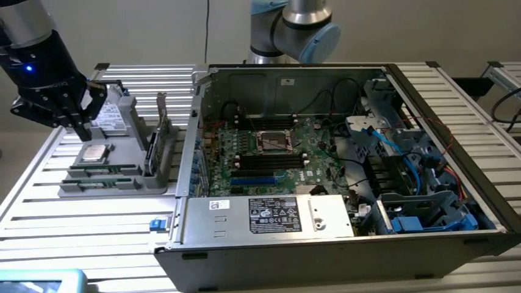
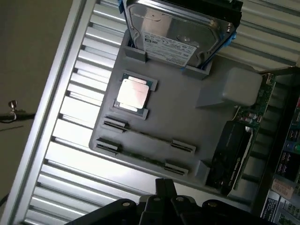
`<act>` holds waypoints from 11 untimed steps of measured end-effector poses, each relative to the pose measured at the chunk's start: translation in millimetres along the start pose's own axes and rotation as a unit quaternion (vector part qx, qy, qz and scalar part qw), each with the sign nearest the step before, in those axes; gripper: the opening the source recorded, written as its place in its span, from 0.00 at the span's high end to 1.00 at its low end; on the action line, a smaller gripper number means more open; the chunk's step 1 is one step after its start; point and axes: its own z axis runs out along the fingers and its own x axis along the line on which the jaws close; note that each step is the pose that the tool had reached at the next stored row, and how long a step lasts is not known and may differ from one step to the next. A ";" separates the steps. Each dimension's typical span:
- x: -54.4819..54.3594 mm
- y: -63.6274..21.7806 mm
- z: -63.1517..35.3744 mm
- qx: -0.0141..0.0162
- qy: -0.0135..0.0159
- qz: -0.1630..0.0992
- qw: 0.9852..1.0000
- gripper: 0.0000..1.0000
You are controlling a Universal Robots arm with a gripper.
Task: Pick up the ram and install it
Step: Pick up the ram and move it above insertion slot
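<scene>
Lying at the left of the exterior view, the ram (image 1: 102, 168), a long, narrow green circuit-board stick, rests in a grey plastic parts tray (image 1: 153, 183) with small clips at each end. A second green stick (image 1: 96, 181) of the same kind lies parallel to it, closer to the lower left of the frame. From the wrist camera both look like thin dark strips: the ram (image 2: 147, 136) is the one nearer the processor, and the second green stick (image 2: 138, 157) lies just beside it on the grey tray (image 2: 187, 117).

Just behind the ram sits a square silver processor chip (image 1: 94, 152) (image 2: 132, 93). Further back a silver hard drive (image 1: 122, 116) (image 2: 178, 33) leans in its bracket. A dark graphics card (image 1: 155, 149) (image 2: 236, 150) stands on edge along the tray's right side.

The black two-fingered gripper (image 1: 84, 133) (image 2: 165, 185) hangs in the upper left of the exterior frame, over the front of the tray near the green sticks. Its fingers are pressed together, holding nothing, and it is apart from the ram.

Right of the tray, filling the middle of the frame, an open dark metal computer case (image 1: 326, 256) shows its green motherboard (image 1: 318, 137) with long black memory slots (image 1: 269, 160). Everything stands on a slatted aluminium table (image 1: 82, 226).
</scene>
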 end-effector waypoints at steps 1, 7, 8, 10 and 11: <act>0.0 0.0 0.3 0.000 0.000 -0.009 1.000 0.89; 0.0 0.0 1.1 0.000 0.001 -0.063 0.998 0.89; 0.0 0.0 1.3 0.000 0.001 -0.073 0.997 0.89; 0.0 0.0 1.4 0.000 0.001 -0.091 0.996 0.89; 0.0 0.0 1.4 0.000 0.001 -0.100 0.995 0.89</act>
